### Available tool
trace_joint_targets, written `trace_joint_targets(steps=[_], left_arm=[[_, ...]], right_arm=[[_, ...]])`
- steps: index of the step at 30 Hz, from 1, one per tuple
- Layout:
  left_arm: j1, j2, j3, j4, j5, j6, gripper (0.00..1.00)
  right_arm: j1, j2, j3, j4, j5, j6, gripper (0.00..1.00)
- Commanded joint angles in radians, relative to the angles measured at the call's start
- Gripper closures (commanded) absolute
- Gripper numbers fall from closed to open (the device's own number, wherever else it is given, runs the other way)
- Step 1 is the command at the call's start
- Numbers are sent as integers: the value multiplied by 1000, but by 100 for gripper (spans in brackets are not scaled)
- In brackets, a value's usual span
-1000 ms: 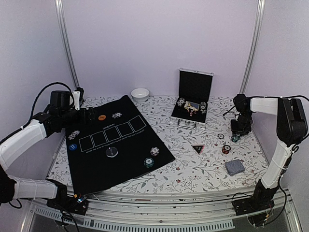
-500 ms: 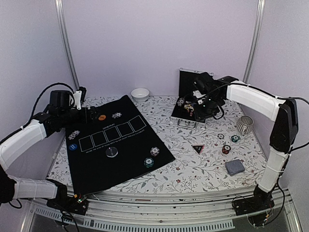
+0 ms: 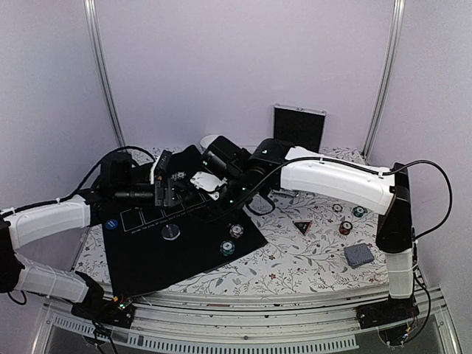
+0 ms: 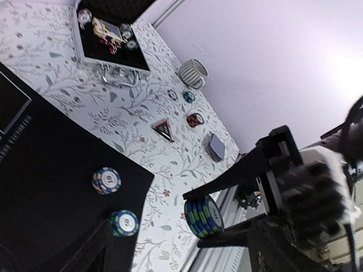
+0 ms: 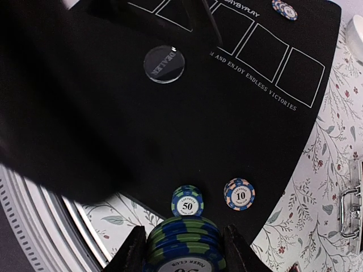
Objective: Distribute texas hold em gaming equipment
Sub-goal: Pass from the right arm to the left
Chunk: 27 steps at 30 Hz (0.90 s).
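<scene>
Since the earlier frame the right arm has swung from the open case (image 3: 299,127) to a position over the black mat (image 3: 147,258). The right gripper (image 5: 184,252) is clamped on a stack of poker chips (image 4: 204,215), blue with green edge stripes. The top chip reads "POKER CLUB". In the wrist view the stack hangs above the mat's edge. Below it lie a "50" chip (image 5: 188,203) and a "10" chip (image 5: 239,194). The round button (image 5: 163,63) reads "DEALER". The mat print reads "ENJOY ENDLESS VICTORIES". Left gripper (image 3: 164,188): open.
</scene>
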<state>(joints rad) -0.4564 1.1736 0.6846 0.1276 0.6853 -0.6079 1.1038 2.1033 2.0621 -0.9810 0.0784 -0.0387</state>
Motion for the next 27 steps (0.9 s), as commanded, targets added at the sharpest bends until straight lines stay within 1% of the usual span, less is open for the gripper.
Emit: trace_joint_targets(steps=[1,6,10,17,19,22,27], left_arm=[[-53,73,-7,93,126,-65,16],[-80,179,14,132,193,-95,19],[-98,213,20,187,220,-121,23],[-111,240,22,192,235,-125,28],[-113,251,25,190,237,-128,31],[-122,272,34,191,243,-132,39],[-135,308,56,190,259,-133,57]], right_arm=[[12,9,48,57,-55,-74,97],[34,19,67,68,-68,-85,97],[37,33,76,50,-40,-86,98],[36,57,86,35,41,-86,98],[38,59,95,37,50,-86,98],[38,59,99,41,58,-90,98],[39,58,96,43,91,-93,98]])
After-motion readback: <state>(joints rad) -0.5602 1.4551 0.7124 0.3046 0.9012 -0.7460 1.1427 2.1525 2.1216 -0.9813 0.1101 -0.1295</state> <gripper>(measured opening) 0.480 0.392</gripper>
